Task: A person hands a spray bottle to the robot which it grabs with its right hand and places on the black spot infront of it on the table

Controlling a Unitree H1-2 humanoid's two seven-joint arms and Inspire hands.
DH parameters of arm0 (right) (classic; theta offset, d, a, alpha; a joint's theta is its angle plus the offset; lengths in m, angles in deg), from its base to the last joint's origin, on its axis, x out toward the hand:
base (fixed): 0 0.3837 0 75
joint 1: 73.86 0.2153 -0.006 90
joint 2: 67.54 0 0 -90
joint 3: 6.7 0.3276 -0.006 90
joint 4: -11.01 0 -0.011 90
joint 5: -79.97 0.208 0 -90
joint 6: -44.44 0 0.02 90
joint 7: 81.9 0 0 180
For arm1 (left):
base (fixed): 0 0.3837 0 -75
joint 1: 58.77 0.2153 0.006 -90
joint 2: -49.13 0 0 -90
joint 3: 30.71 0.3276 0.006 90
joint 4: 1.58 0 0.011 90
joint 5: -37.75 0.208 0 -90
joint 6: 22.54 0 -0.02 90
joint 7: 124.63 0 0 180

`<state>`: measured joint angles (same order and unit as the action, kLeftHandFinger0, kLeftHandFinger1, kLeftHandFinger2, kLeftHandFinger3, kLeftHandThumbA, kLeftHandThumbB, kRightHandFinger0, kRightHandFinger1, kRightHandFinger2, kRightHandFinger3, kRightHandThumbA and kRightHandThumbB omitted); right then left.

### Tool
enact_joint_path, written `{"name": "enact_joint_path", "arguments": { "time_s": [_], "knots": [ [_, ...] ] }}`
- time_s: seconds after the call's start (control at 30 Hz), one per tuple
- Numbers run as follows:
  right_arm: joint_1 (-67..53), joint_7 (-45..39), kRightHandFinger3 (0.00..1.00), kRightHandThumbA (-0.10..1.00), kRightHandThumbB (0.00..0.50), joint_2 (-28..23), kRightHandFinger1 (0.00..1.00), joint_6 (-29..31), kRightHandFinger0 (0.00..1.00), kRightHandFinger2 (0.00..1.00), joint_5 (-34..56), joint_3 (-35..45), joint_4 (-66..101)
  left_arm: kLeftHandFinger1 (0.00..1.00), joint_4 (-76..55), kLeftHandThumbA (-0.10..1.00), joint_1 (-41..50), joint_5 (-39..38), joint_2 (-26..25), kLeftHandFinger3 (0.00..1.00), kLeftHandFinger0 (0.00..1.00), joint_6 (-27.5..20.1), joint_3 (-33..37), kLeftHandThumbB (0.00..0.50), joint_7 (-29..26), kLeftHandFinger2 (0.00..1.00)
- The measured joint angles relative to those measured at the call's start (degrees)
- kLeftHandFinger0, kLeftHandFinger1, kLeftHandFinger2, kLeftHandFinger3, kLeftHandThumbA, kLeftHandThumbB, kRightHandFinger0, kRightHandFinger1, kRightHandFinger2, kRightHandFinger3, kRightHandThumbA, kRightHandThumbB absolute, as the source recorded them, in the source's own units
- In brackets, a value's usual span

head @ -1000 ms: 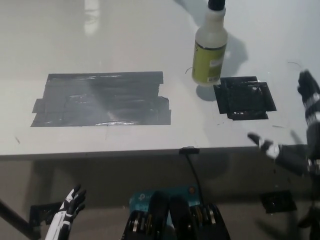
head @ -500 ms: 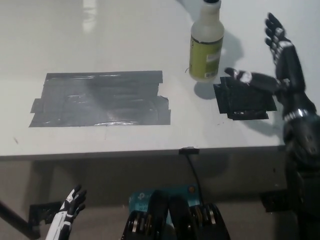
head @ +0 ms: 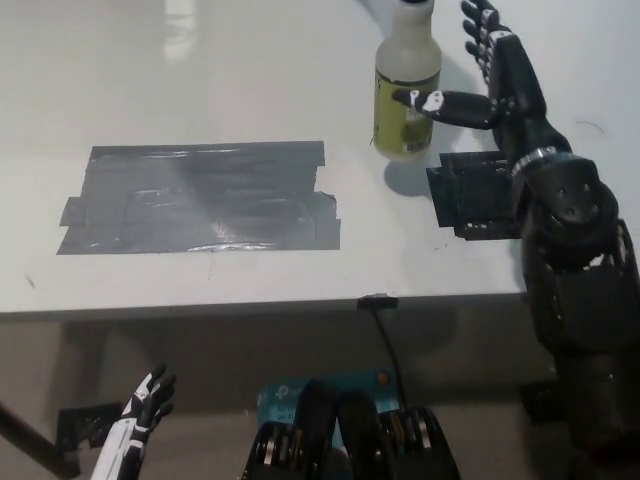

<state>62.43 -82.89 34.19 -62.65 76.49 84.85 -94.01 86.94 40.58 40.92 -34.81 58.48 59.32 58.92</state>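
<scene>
Head view, spray bottle (head: 406,92) upright in the air above table (head: 200,80), right robot hand (head: 487,70) just beside it, fingers spread, grasping nothing

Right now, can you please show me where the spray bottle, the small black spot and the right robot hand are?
spray bottle (head: 405,110): head view, on its yellow label.
small black spot (head: 472,205): head view, on its uncovered middle.
right robot hand (head: 490,75): head view, on the palm, open beside the bottle.

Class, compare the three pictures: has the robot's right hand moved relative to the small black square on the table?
Yes. The right hand moved forward from near the table edge, past the small black square, to beside the spray bottle.
</scene>
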Motion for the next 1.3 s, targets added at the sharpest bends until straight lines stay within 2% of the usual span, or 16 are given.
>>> {"name": "enact_joint_path", "arguments": {
  "time_s": [0.17,0.3,0.5,0.67,0.73,0.93,0.97,1.0,1.03,1.07,1.1,1.13,1.17,1.2,1.3],
  "knots": [
    [1.58,-0.17,1.00,1.00,0.454,0.59,1.00,0.13,1.00,1.00,0.53,-0.57,-4.58,1.00,-0.04,1.00,-0.20,0.04,0.00,1.00,1.00,0.00,0.00,0.315,0.03,1.00],
    [3.12,-0.21,1.00,1.00,0.476,0.65,1.00,0.20,1.00,1.00,0.57,-1.15,-7.68,1.00,-0.08,1.00,-0.21,0.01,0.00,1.00,1.00,0.04,-0.01,0.318,0.19,1.00],
    [6.07,-0.17,1.00,1.00,0.494,0.65,1.00,0.22,1.00,1.00,0.33,-2.31,-11.44,1.00,-0.14,1.00,-0.49,-0.08,0.01,1.00,1.00,0.14,-0.07,0.293,0.34,1.00],
    [7.66,0.04,1.00,1.00,0.478,0.64,1.00,0.87,1.00,1.00,-0.08,-3.69,-14.19,1.00,-0.21,1.00,-0.52,-0.03,0.00,1.00,1.00,0.14,-0.07,0.284,0.35,1.00],
    [8.00,0.04,1.00,1.00,0.488,0.64,1.00,1.06,1.00,1.00,-0.15,-3.94,-14.94,1.00,-0.21,1.00,-0.54,0.02,0.00,1.00,1.00,0.13,-0.07,0.291,0.34,1.00],
    [9.79,-0.04,1.00,1.00,0.435,0.43,1.00,2.28,1.00,1.00,-0.47,-4.68,-17.07,1.00,-0.23,1.00,-0.76,0.05,-0.01,1.00,1.00,0.19,-0.06,0.317,0.38,1.00],
    [10.07,-0.08,1.00,0.90,0.425,0.43,1.00,2.50,1.00,1.00,-0.48,-4.73,-17.43,1.00,-0.26,1.00,-0.79,0.05,-0.01,1.00,1.00,0.21,-0.06,0.318,0.38,1.00],
    [10.74,-0.08,1.00,0.70,0.388,0.41,0.86,2.76,0.85,0.99,-0.52,-4.78,-18.23,1.00,-0.29,1.00,-0.86,0.06,-0.01,1.00,1.00,0.26,-0.05,0.329,0.39,1.00],
    [11.11,-0.04,0.96,0.45,0.320,0.41,0.53,2.80,0.45,0.70,-0.63,-4.80,-18.63,1.00,-0.29,1.00,-0.89,0.05,-0.01,1.00,1.00,0.28,-0.05,0.320,0.40,1.00],
    [11.79,0.27,0.61,0.24,0.274,0.39,0.33,2.79,0.23,0.45,-1.03,-5.04,-19.33,1.00,-0.29,1.00,-0.92,0.05,-0.01,1.00,1.00,0.30,-0.04,0.316,0.41,1.00],
    [12.25,0.51,0.38,-0.09,0.256,0.39,0.24,2.72,0.04,0.45,-1.37,-5.16,-19.92,1.00,-0.29,1.00,-0.93,0.06,-0.01,1.00,1.00,0.30,-0.04,0.314,0.42,1.00],
    [12.43,0.69,0.39,-0.10,0.240,0.39,0.24,2.65,0.01,0.51,-1.69,-5.29,-20.14,1.00,-0.29,1.00,-0.93,0.06,-0.01,1.00,1.00,0.30,-0.04,0.314,0.42,1.00],
    [13.05,1.63,0.45,-0.10,0.225,0.41,0.29,2.47,0.00,0.58,-2.59,-5.79,-20.76,1.00,-0.29,1.00,-0.95,0.08,-0.02,1.00,1.00,0.30,-0.02,0.313,0.43,1.00],
    [13.20,2.11,0.59,-0.10,0.189,0.44,0.41,2.45,0.07,0.70,-2.95,-5.94,-20.86,1.00,-0.29,1.00,-0.96,0.09,-0.02,1.00,1.00,0.30,-0.02,0.314,0.43,1.00],
    [13.23,3.36,0.68,-0.10,0.164,0.51,0.40,2.51,0.05,0.74,-4.14,-6.29,-20.91,1.00,-0.29,1.00,-1.02,0.11,-0.07,1.00,1.00,0.30,-0.02,0.314,0.44,1.00]
  ]
}}
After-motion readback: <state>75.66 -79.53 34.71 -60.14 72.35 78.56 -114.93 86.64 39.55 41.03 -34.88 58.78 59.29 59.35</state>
